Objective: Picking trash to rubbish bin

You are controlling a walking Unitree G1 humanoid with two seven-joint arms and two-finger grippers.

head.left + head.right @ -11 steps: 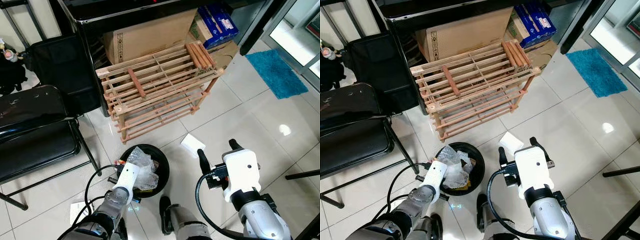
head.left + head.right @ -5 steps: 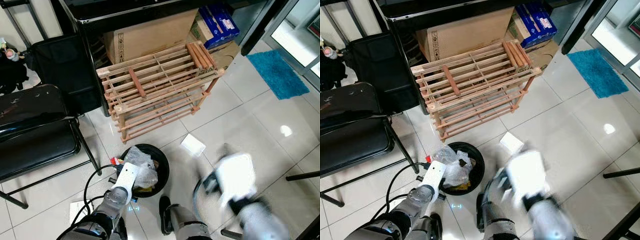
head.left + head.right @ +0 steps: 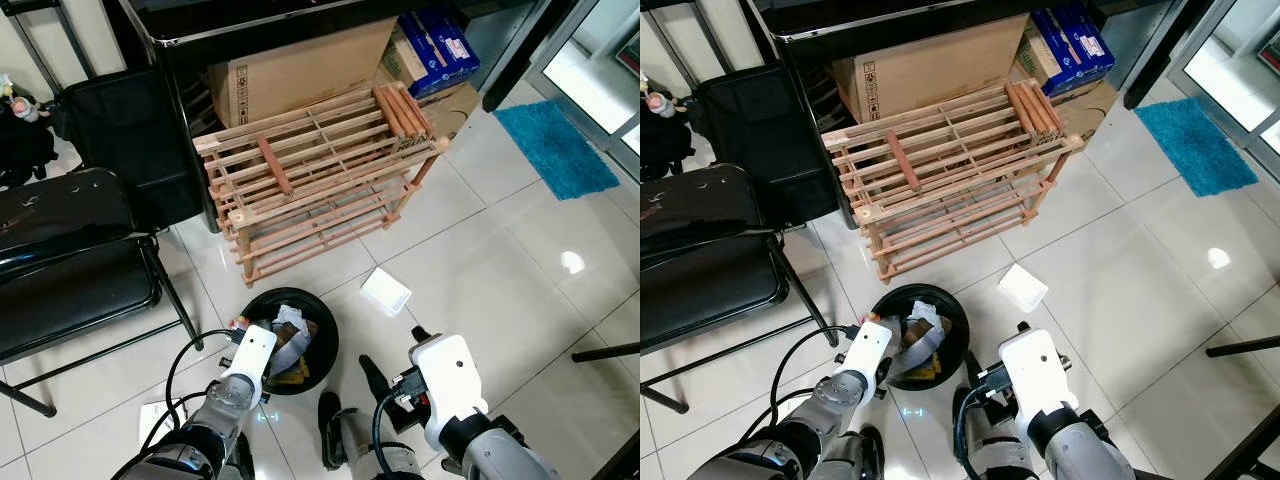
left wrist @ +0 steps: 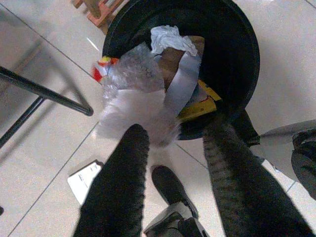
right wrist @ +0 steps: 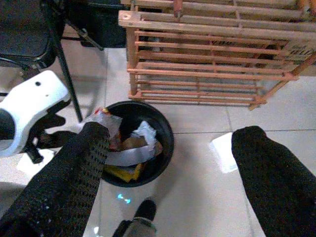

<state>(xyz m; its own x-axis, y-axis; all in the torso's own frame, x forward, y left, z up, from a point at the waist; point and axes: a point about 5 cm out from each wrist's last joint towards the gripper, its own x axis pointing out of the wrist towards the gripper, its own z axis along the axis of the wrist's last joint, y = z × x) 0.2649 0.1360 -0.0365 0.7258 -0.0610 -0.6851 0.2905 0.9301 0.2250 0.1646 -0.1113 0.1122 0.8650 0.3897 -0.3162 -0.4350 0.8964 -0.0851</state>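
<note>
In your left eye view, the black rubbish bin sits on the white tiled floor just in front of the wooden slatted rack. It holds crumpled clear plastic, a grey strip and something yellow. Your left gripper hangs at the bin's near-left rim. A white flat piece of trash lies on the tiles to the right of the bin, apart from it. Your right gripper is low near the robot's feet, to the right of the bin and nearer you than that white piece. A black chair stands to the left.

In your right eye view, a cardboard box sits behind the rack and a blue mat lies far right.

In your left wrist view, the two black fingers stand apart with nothing between them; crumpled plastic wrap spills over the bin's rim just beyond them.

In your right wrist view, the fingers are spread wide and empty, the bin between them and the white trash beside the other finger.
</note>
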